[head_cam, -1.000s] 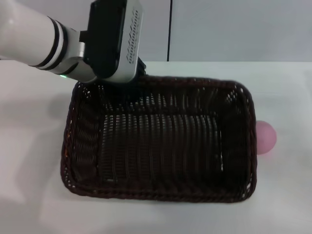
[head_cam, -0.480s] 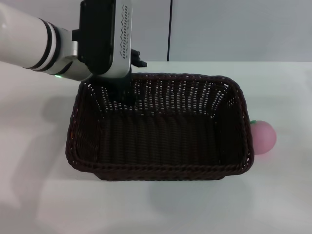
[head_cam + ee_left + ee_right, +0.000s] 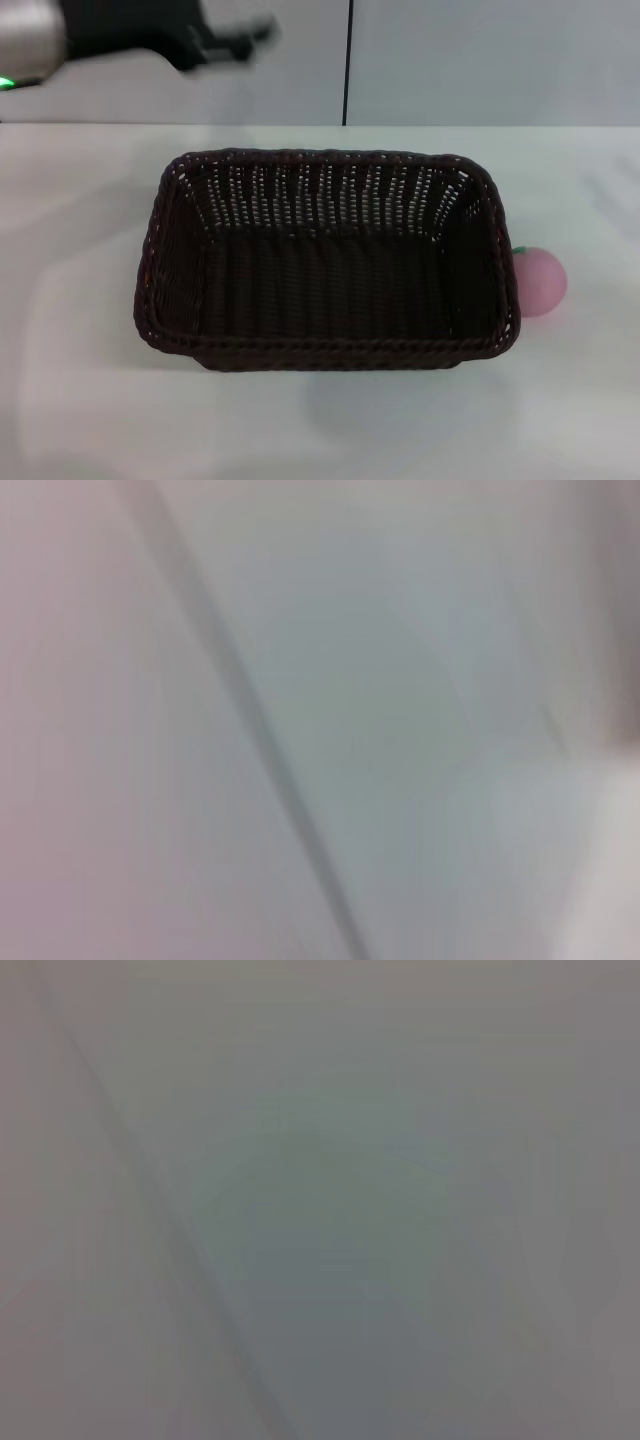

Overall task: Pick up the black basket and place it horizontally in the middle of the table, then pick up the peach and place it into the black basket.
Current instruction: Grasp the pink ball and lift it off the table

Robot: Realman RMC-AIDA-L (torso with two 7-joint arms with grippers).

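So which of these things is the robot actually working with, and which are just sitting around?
Part of the job:
- black basket, lying lengthwise on the table
- peach, on the table right beside the basket's right end
- left gripper, raised behind the basket

Just lying about:
- nothing else shows

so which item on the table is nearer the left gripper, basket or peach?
The black basket; the left gripper is above its far-left corner. The pink peach sits beyond the basket's right end.

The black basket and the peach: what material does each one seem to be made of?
The black basket: woven wicker or a plastic imitation, very dark, with braided rim and openwork sides. The peach: matte, evenly pink and smooth, so probably a plastic or foam model, though this is uncertain.
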